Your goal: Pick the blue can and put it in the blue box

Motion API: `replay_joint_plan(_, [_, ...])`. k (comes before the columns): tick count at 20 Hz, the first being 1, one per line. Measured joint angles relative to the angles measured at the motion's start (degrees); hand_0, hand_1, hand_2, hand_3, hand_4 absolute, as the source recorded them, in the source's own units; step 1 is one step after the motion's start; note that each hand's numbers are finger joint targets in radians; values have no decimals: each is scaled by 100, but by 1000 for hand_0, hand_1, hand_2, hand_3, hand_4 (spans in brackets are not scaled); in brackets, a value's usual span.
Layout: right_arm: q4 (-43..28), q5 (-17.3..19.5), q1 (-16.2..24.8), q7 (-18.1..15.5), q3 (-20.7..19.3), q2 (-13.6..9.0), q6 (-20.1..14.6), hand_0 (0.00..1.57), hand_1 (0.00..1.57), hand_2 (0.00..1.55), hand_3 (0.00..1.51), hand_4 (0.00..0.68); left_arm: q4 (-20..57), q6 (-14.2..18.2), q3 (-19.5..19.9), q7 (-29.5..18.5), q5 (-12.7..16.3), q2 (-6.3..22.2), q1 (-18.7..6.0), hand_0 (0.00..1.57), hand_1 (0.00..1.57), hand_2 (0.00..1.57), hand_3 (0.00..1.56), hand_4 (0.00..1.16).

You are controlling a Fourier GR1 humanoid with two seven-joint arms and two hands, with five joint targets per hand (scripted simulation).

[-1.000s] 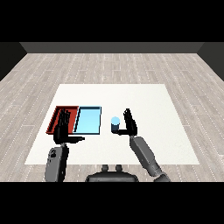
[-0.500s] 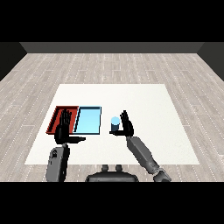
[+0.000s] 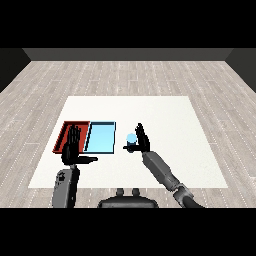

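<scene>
The right hand (image 3: 142,141), fingers spread, stands beside the small blue cylindrical can (image 3: 131,139); curl them round it squarely before lifting.

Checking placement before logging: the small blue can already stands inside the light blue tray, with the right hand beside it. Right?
Not quite. In the head view the small blue can stands on the white table, right of the light blue tray, with the right hand beside it.
</scene>
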Motion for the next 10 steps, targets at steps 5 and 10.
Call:
replay_joint_plan(5, [178,-267,-216,28,211,0,-120,0,0,0,0,0,185,-103,119,-46,113,72,-82,0,0,0,0,0])
replay_joint_plan(10, [620,-570,-476,-116,379,-1,16,0,0,0,0,0,169,-97,91,-111,64,56,-14,0,0,0,0,0])
